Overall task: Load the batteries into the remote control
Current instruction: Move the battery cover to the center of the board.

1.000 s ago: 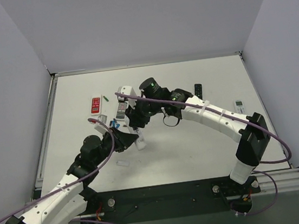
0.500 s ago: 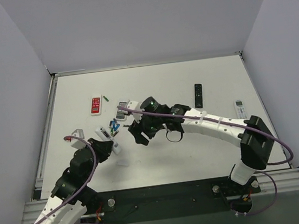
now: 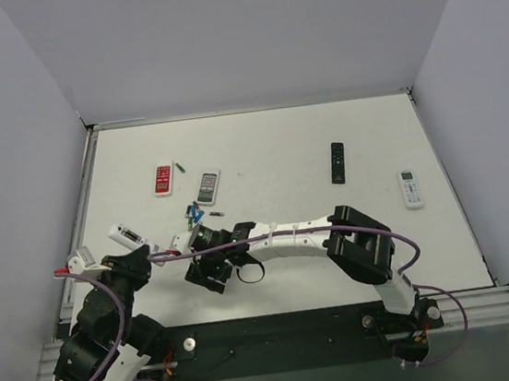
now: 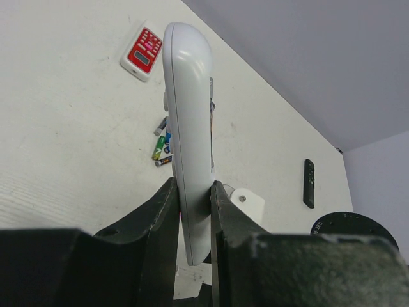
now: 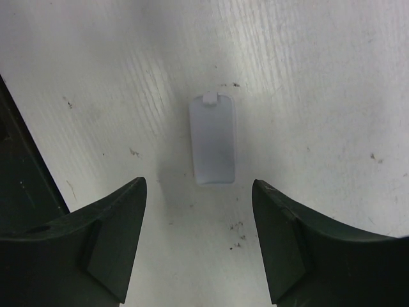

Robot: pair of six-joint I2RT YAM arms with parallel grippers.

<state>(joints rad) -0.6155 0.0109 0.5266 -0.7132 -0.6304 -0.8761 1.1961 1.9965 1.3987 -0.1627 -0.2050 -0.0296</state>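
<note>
Clamping: left gripper (image 4: 192, 190) on slim white bar remote (image 4: 185, 96).
Right gripper (image 5: 197, 192): wide, empty; white plastic cover (image 5: 212, 141) at twelve o'clock.
Risk: end-held remote pivots.

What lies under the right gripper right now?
A small white cover with a tab lies flat on the table, below the open right gripper and untouched. Its underside is hidden, and in the top view the gripper covers it.

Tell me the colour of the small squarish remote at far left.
The small remote is red, white-rimmed; clearest in left wrist view.
</note>
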